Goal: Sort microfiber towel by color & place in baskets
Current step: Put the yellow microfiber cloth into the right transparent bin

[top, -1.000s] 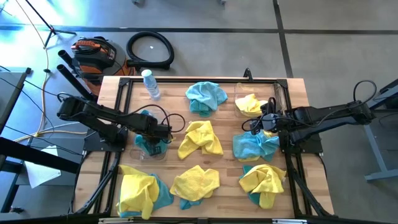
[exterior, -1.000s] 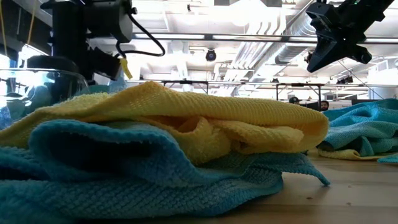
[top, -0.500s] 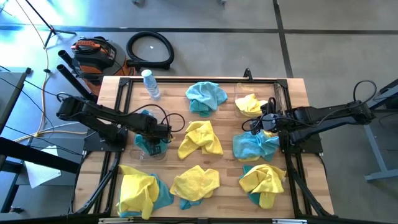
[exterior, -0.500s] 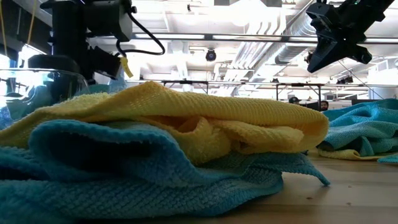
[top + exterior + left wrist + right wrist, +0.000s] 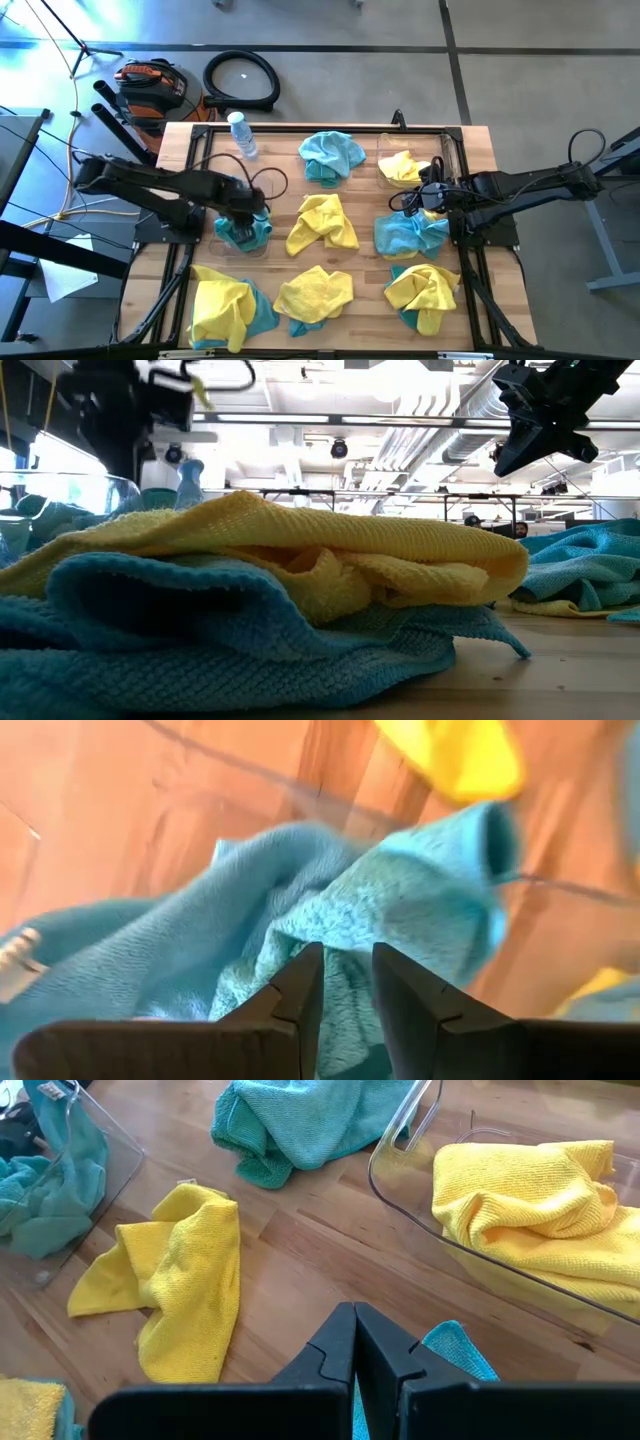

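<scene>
My left gripper [image 5: 347, 992] hangs open over the left basket [image 5: 228, 248], fingers pointing down at the teal towels [image 5: 330, 900] bunched inside it, with nothing between them. My right gripper [image 5: 356, 1342] is shut and empty, raised beside the right basket [image 5: 398, 1172], which holds a yellow towel [image 5: 530, 1190]. Loose on the table lie a teal towel [image 5: 332, 155], a yellow towel [image 5: 322, 222], another teal one [image 5: 408, 236], and three yellow-on-teal piles [image 5: 225, 305] [image 5: 313, 298] [image 5: 425, 290] along the near edge.
A clear water bottle [image 5: 242, 135] stands at the far left of the table. In the low view the near yellow-on-teal pile [image 5: 300, 560] fills the foreground. Bare wood shows between the towels in the middle of the table [image 5: 365, 260].
My left gripper has risen straight up out of the left basket and drawn slightly toward the table's left edge; in the low view it has climbed nearly out of the top. The teal towels stay in the basket.
</scene>
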